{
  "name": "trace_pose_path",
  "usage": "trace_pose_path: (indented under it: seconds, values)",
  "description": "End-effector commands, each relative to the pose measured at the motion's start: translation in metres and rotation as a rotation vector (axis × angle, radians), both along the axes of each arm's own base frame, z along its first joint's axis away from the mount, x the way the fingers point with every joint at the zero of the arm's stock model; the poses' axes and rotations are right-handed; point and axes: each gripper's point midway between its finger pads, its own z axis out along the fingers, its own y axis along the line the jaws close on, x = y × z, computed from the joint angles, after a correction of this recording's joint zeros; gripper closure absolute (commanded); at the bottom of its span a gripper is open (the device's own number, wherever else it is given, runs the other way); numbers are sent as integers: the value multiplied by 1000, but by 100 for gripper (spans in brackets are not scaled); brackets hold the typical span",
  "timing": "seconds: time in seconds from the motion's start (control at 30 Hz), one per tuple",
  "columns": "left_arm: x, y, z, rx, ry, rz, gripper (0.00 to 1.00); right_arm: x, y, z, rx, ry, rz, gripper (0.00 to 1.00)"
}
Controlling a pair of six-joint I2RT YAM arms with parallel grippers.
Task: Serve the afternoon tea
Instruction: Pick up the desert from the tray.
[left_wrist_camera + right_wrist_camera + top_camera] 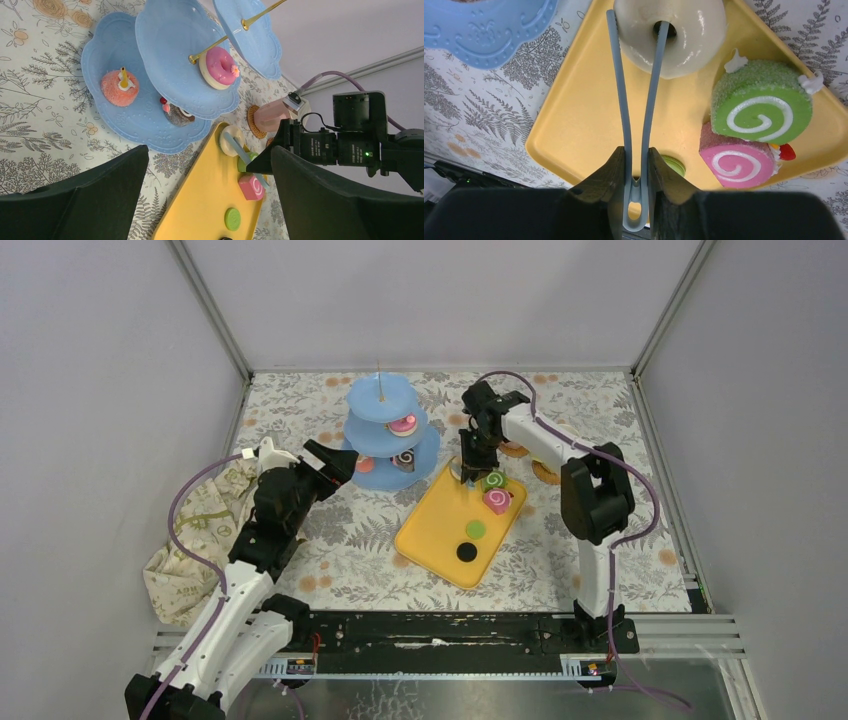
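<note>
**Tongs on the doughnut**

Right hand (636, 165) clamped on grey tongs (620, 95). One tong arm is in the hole of the white doughnut (694, 35), the other outside it, at the far corner of the yellow tray (574, 125). Left hand (207, 170) spread apart, near the blue tier stand (165, 30).

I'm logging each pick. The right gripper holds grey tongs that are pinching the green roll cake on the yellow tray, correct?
Not quite. The right gripper holds the tongs, but they pinch the white doughnut on the yellow tray, one prong through its hole. The green roll cake lies beside it, clear of the tongs. The right wrist view shows this.
</note>
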Motion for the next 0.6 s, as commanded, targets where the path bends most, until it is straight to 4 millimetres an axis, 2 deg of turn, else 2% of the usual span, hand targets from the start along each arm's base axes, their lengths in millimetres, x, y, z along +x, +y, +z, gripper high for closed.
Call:
trace_pose_path:
  seconds: [0.0, 0.2, 0.57]
  values:
    - [1, 2, 16, 9, -51, 7, 0, 3, -1, 31, 57, -96, -6, 95]
    - [2, 1, 14, 8, -47, 9, 0, -7, -9, 33, 62, -128, -11, 100]
    - [3, 6, 9, 27, -32, 34, 0, -15, -15, 56, 94, -205, -6, 100]
